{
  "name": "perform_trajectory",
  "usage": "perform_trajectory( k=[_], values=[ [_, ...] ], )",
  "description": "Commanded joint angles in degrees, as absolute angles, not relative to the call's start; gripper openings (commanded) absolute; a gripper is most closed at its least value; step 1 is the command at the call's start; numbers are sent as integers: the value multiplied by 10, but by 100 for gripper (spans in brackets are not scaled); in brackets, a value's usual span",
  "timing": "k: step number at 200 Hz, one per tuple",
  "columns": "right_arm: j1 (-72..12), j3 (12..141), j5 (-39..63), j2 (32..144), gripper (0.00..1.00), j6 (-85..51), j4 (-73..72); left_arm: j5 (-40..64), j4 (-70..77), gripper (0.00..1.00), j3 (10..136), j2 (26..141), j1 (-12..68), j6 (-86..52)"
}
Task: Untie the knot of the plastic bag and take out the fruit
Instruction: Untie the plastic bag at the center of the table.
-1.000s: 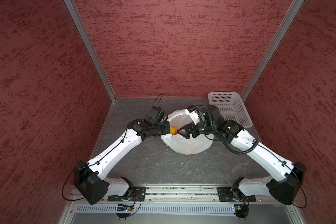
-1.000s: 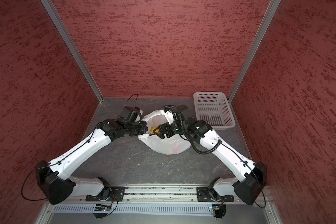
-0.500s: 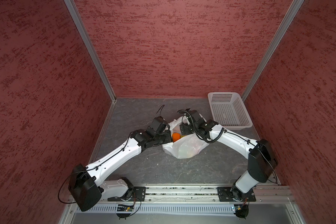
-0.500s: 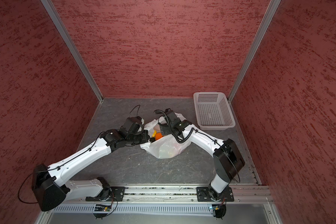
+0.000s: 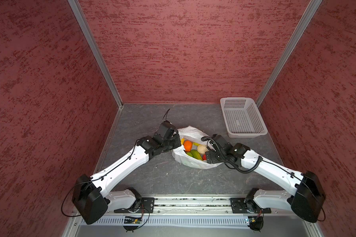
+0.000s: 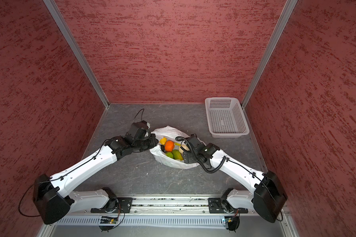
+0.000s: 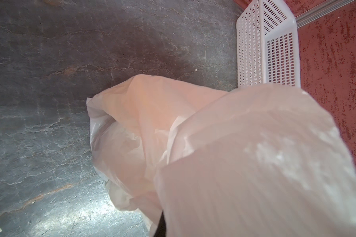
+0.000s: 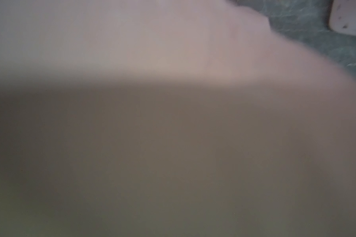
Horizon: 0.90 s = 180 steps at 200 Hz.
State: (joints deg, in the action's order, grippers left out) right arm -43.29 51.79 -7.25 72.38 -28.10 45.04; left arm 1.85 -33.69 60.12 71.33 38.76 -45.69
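The plastic bag (image 5: 190, 163) (image 6: 173, 163) lies mid-table with its mouth spread wide; no knot shows. Inside it lies the fruit: an orange piece (image 5: 187, 145) (image 6: 169, 145), a whitish one (image 5: 202, 148), green ones (image 5: 195, 154), a yellow one (image 6: 163, 140) and a bit of red (image 5: 204, 157). My left gripper (image 5: 177, 142) (image 6: 155, 142) is shut on the bag's left rim, and bag film (image 7: 142, 123) drapes over its jaws. My right gripper (image 5: 209, 158) (image 6: 187, 157) sits at the mouth's right side. Film (image 8: 173, 51) fills the right wrist view and hides its fingers.
A white perforated basket (image 5: 243, 134) (image 6: 228, 134) (image 7: 265, 41) stands at the back right, near the red wall's corner post. Red walls close in the grey table (image 5: 162, 176) on three sides. The arms' base rail runs along the front edge.
The bag's mouth has spread wide, so several pieces show where only the orange one did. My right gripper has come nearer and to the right. The left gripper has hardly moved.
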Motion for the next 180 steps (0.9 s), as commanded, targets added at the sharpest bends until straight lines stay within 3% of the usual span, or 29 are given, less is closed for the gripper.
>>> perform_trajectory(
  k=[1,39,77,150,180],
  values=[
    [-451,545,-21,706,98,-281,427,38,-308,0,615,710,389,-460],
    [-456,625,76,732,98,-226,395,34,-314,0,631,720,414,-448],
    [-458,617,176,751,98,-212,342,28,-316,0,639,722,423,-446],
    [-481,532,189,752,98,-210,265,20,-323,0,667,735,428,-428],
    [-448,567,173,805,98,-205,235,21,-339,0,665,732,447,-400]
  ],
)
